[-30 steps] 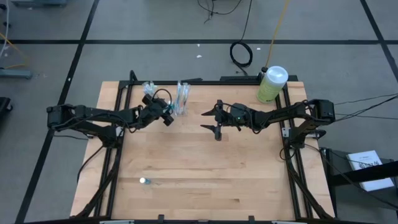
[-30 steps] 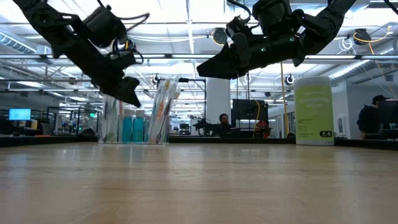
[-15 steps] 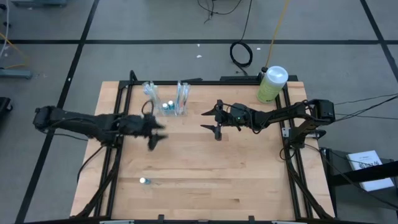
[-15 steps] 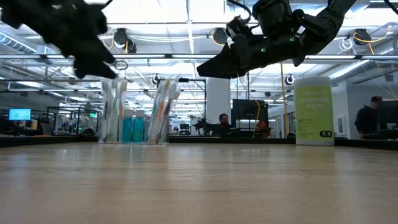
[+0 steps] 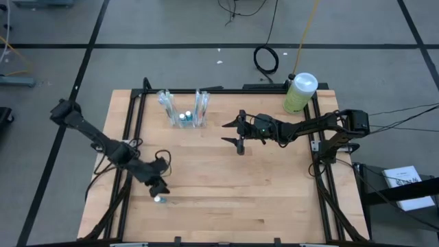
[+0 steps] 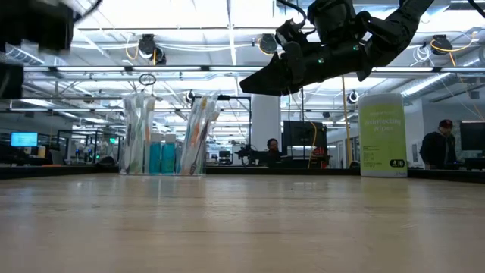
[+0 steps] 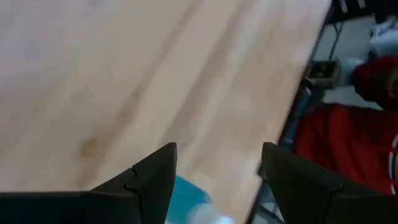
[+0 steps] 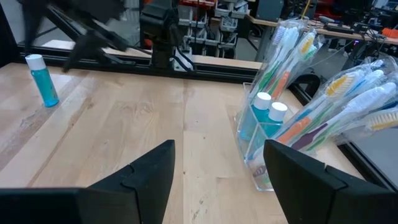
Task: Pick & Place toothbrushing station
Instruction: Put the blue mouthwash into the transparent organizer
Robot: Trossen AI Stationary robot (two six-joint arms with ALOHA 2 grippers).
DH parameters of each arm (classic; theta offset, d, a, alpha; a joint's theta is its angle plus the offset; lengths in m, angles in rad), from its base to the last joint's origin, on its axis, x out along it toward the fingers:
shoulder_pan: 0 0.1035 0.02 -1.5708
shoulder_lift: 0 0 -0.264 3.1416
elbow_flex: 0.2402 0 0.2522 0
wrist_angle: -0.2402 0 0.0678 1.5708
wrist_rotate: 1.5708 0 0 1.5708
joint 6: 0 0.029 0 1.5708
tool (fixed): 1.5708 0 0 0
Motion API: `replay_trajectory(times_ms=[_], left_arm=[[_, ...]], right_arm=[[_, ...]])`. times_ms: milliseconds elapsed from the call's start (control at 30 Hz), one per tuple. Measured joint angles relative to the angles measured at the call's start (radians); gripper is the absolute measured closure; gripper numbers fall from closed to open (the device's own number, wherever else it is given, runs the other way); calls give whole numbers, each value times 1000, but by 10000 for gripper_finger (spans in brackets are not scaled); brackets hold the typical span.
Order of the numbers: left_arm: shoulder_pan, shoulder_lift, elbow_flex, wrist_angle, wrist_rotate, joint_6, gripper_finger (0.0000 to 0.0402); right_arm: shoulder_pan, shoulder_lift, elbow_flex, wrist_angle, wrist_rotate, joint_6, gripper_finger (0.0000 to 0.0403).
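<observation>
So the toothbrushing station (image 5: 184, 110) sits upright near the far edge of the table (image 5: 226, 199), packed with toothbrushes. The left gripper (image 5: 158, 189) hangs over a little blue bottle (image 5: 158, 200) near the front-left, jaws wide apart and holding nothing. The right gripper (image 5: 236, 133) hovers mid-table, jaws spread wide too, also empty.

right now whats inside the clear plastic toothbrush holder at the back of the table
The clear plastic holder contains wrapped toothbrushes in its outer compartments and two small blue white-capped bottles in the middle. The compartment bottoms are hidden by the contents.
</observation>
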Motion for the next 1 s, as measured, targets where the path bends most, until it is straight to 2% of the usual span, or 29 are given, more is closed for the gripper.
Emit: replay_trajectory(times_ms=[33,100,333,400,467,567,733,800,900,1000], left_arm=[[-15,24,30,-8,-5,5,161],[-48,64,115,-25,-82,70,161],[-206,216,505,-161,-439,507,161],[-253,279,572,-251,-495,619,161],[-279,337,601,-334,-514,640,161],[-281,398,611,-416,-474,552,161],[-234,464,611,-511,-148,289,161],[-223,486,611,-520,-51,229,161],[-224,508,611,-519,20,203,161],[-224,525,611,-567,44,201,161]], right_arm=[[0,0,0,0,0,0,165],[0,0,0,2,0,-1,165],[0,0,0,22,0,29,165],[3,0,0,22,0,30,165],[4,0,0,22,-1,31,165],[5,0,0,22,-3,35,165],[5,0,0,22,-3,31,165],[5,0,0,22,-4,30,165],[5,0,0,23,-4,29,165],[5,0,0,23,-4,27,165]])
